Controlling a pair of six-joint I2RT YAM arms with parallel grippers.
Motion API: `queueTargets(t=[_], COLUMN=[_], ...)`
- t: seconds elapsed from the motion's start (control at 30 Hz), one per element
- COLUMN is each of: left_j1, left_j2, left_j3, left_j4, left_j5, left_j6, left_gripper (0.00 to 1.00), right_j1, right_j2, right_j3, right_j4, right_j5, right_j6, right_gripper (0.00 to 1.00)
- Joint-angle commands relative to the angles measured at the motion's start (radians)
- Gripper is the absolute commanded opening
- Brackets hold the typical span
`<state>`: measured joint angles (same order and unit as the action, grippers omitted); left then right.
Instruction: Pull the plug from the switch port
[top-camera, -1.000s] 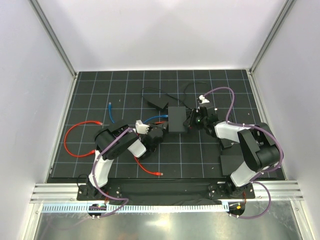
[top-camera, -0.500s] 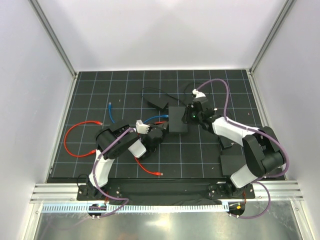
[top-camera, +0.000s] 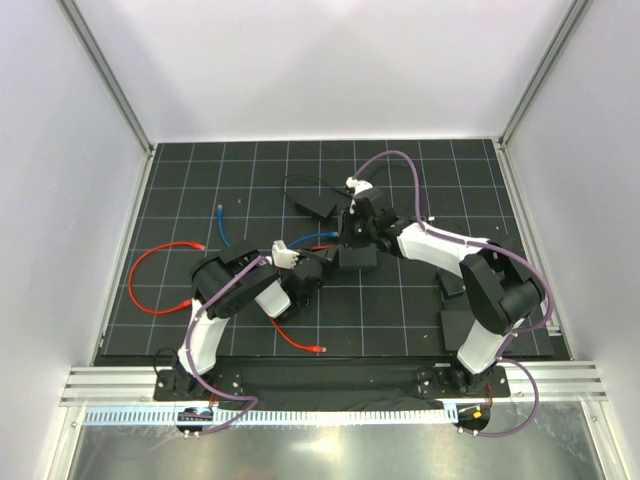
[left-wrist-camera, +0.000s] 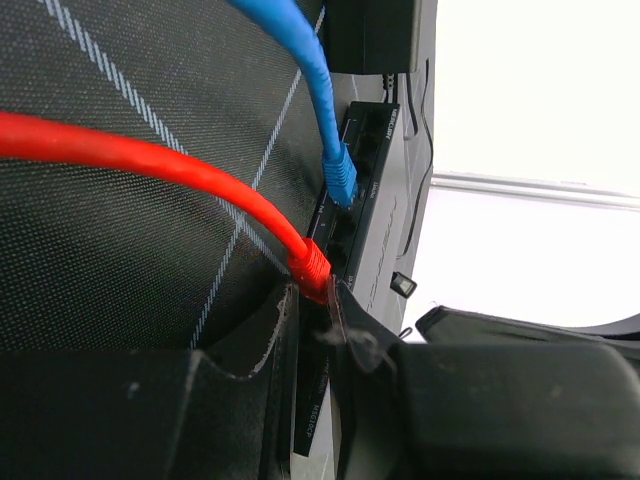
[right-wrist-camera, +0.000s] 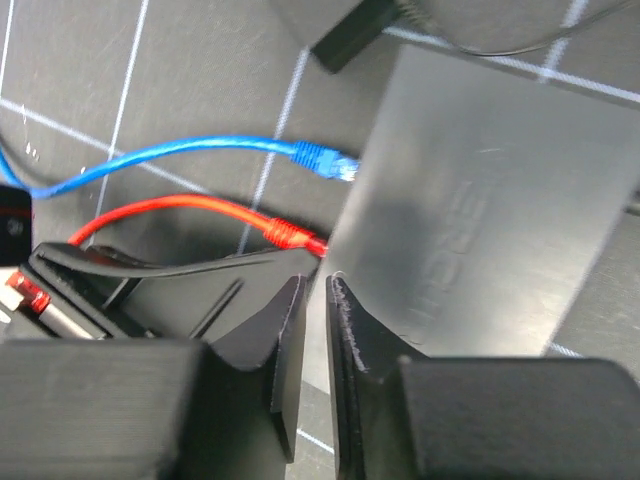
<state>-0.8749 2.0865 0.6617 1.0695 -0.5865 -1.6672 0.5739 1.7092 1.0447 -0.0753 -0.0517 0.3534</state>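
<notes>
Matte-black switch (right-wrist-camera: 490, 200), red plug (left-wrist-camera: 312, 268) nipped by left gripper (left-wrist-camera: 315, 320); right gripper (right-wrist-camera: 318, 330) nearly closed.

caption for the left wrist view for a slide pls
Left claw closed on the red plug seated in the switch, with the blue cable's plug in a port further along.

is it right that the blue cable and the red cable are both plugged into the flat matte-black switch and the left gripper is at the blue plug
Not quite. The left wrist view shows the left gripper at the red plug, not the blue one. The rest holds: the blue cable and the red cable both run into sockets of the flat matte-black switch.
</notes>
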Motion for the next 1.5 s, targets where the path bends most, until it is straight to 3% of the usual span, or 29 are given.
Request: queueTargets(t=[0.0, 0.1, 0.3, 0.63, 1.13, 1.47], left_j1=[-0.006, -0.006, -0.006, 0.001, 0.011, 0.008], left_j2=[0.004, 0.014, 0.012, -0.014, 0.003, -0.025], left_j3=[-0.028, -0.020, -0.028, -0.065, -0.054, -0.077], left_j4=[-0.025, -0.025, -0.023, -0.020, -0.020, -0.025], left_j5=[0.022, 0.031, 0.022, -0.021, 0.027, -0.022], left_j6=[0.073, 0.066, 0.066, 0.052, 0.067, 0.055], left_gripper=[0.00, 0.00, 0.00, 0.00, 0.00, 0.00], right_j1=[0.024, 0.038, 0.058, 0.061, 0.093, 0.095], right_j2=[0.006, 0.021, 0.078, 0.119, 0.142, 0.179], right_j3=[0.024, 0.037, 0.070, 0.092, 0.109, 0.137], right_j4=[0.040, 0.046, 0.020, -0.020, 0.043, -0.040], right_j5=[0.021, 0.026, 0.023, 0.180, 0.092, 0.208], right_j6=[-0.054, -0.073, -0.093, -0.079, -0.149, -0.114], right_gripper=[0.18, 0.11, 0.09, 0.09, 0.10, 0.09])
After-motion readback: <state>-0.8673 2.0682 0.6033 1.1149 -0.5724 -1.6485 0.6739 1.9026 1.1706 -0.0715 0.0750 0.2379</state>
